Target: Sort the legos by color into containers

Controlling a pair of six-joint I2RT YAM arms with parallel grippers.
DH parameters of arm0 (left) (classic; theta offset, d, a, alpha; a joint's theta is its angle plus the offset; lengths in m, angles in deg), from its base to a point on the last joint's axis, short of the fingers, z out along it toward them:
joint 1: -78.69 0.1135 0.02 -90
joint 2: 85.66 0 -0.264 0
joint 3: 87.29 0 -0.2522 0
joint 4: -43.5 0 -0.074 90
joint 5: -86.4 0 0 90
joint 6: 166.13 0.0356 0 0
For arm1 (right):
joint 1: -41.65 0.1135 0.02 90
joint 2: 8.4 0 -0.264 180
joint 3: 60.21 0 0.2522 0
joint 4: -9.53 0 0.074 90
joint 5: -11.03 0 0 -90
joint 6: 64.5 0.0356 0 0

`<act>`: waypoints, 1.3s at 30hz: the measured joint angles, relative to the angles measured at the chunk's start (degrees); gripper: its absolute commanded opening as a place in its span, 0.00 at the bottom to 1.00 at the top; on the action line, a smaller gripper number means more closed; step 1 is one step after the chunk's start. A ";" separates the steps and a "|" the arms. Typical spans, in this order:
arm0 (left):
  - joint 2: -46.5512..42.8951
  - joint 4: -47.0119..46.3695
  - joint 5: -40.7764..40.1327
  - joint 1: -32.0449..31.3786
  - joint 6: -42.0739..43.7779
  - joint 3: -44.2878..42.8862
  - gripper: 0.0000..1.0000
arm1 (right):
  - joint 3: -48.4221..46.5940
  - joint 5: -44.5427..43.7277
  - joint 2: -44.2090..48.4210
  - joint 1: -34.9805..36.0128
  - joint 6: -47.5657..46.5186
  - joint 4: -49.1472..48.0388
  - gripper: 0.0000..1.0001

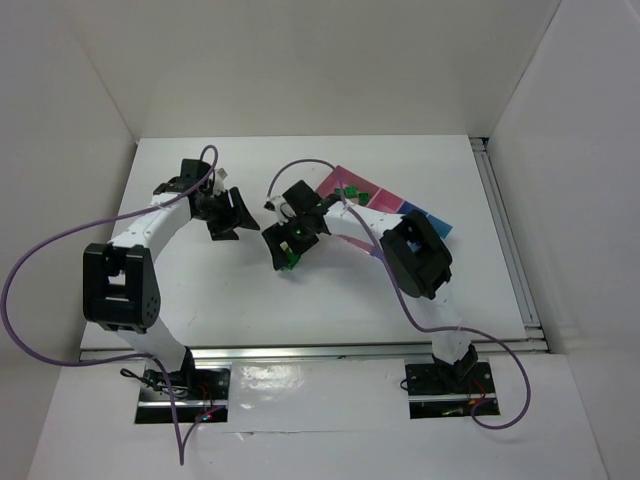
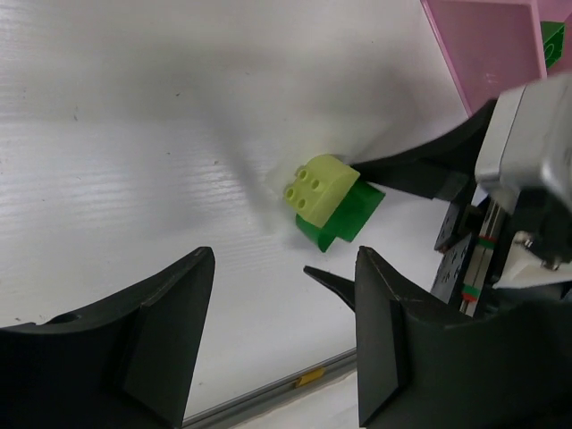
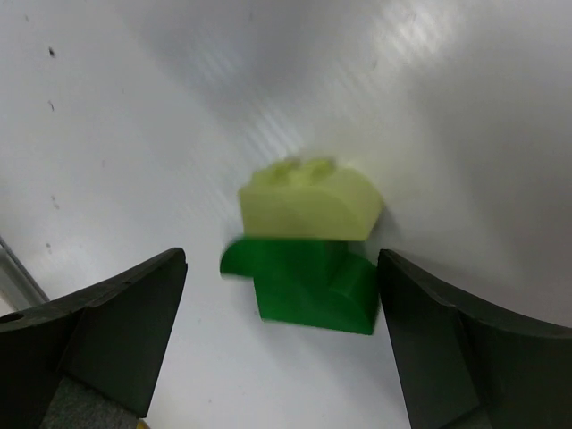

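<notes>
Looking down the right wrist camera, I see a glossy pale brick (image 3: 308, 201) with round studs stacked on a dark green brick (image 3: 313, 290). Both sit mid-frame on the white table (image 3: 107, 107), between the right gripper's (image 3: 279, 277) spread fingers. The left gripper (image 2: 284, 268) is spread too, gripping nothing. Upper right in its view, the smooth pink boxes (image 2: 487, 54) hold another green brick (image 2: 552, 40).

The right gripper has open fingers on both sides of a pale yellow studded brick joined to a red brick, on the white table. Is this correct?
No. The right wrist view shows a dark green brick, not a red one, joined to the pale yellow studded brick. The right gripper is open on both sides of them on the white table.
</notes>
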 measured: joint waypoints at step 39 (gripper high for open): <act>1.86 -0.17 3.23 0.00 0.17 -0.33 0.71 | 6.60 -24.52 4.59 7.28 13.62 1.33 0.37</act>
